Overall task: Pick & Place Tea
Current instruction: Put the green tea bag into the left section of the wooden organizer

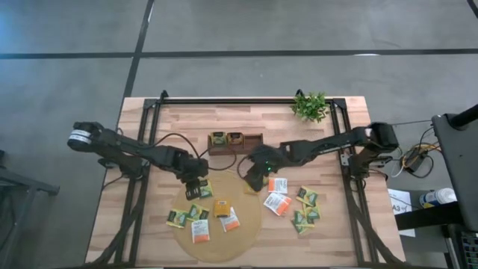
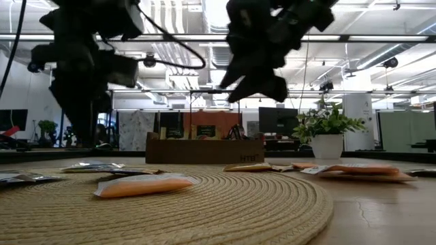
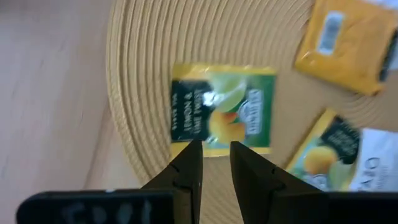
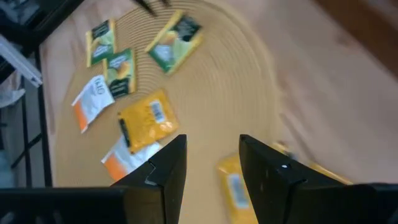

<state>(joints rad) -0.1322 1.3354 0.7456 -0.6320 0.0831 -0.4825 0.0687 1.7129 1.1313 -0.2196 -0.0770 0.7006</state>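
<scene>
Tea sachet (image 3: 222,109), green, lies flat on the round mat (image 3: 143,74) just beyond your left gripper (image 3: 216,163), whose empty fingers stand slightly parted to straddle its edge, while your right gripper (image 4: 211,163) hovers open-fingered, holding nothing, above the mat.

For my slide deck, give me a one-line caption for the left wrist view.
Left gripper, jaws slightly apart, poised over a green lemon-and-lime tea sachet at the edge of the round woven tan mat.
</scene>
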